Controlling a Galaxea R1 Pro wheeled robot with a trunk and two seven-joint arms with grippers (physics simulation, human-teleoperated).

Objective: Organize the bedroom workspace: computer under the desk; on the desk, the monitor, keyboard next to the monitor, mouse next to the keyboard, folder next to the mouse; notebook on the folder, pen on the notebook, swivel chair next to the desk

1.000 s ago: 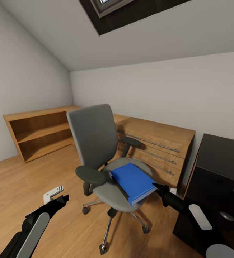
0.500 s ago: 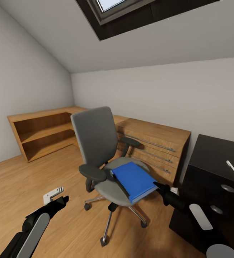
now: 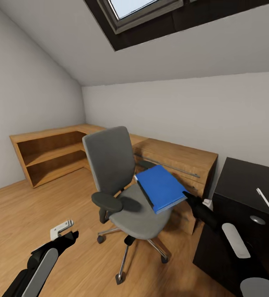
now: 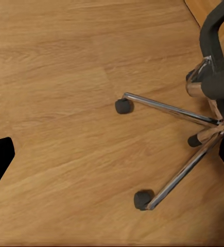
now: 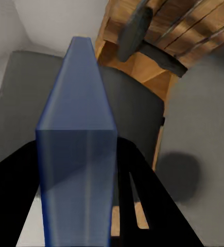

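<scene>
— Where's the folder?

— I've got the folder clamped by its near edge in the right gripper, mid-frame, held tilted above the swivel chair seat and clear of it. Its far corner sits in front of the wooden chest.

— Room to the desk?

— The desk edge is at right, just beside my forearm; the pen lies on top.

— Left side?

— Left gripper hangs lower left over open floor, near the chair castors; I can't tell its finger state.
</scene>
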